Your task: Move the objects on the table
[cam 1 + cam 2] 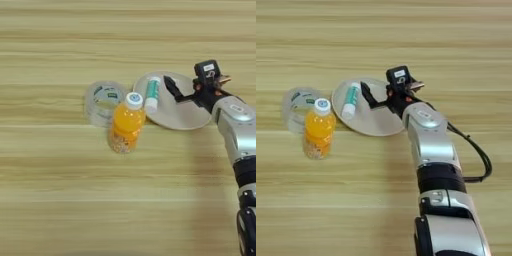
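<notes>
**Gripper over the plate, tube within reach**

While the task names no goal, the left eye view shows the table (60, 190) with a cluster of things a little above centre. A small white tube (152, 94) with a teal-green label lies on the left part of a pale plate (185, 117), its length running roughly from twelve to six o'clock. At about eight o'clock from the plate stands the orange-drink bottle (126, 126), upright, white cap on, close against the plate's rim. Just behind the bottle, at ten o'clock from it, sits a clear round container (102, 101). The gripper (172, 87) hangs over the plate at three o'clock from the tube, one black finger reaching toward it. Whether the fingers are spread or closed I cannot tell; they appear to hold nothing.

From the right eye view the same layout reads more fully: the silver forearm (428, 135) rises from the bottom edge toward eleven o'clock, and the gripper (367, 96) sits just beside the tube (350, 101), apart from it. The bottle (318, 129) stands at seven o'clock from the plate (381, 125).

My judgement is that the tube is the thing in hand. To do it well, come down square across its short width, near the middle, and lift straight up so the bottle nearby is not knocked.
</notes>
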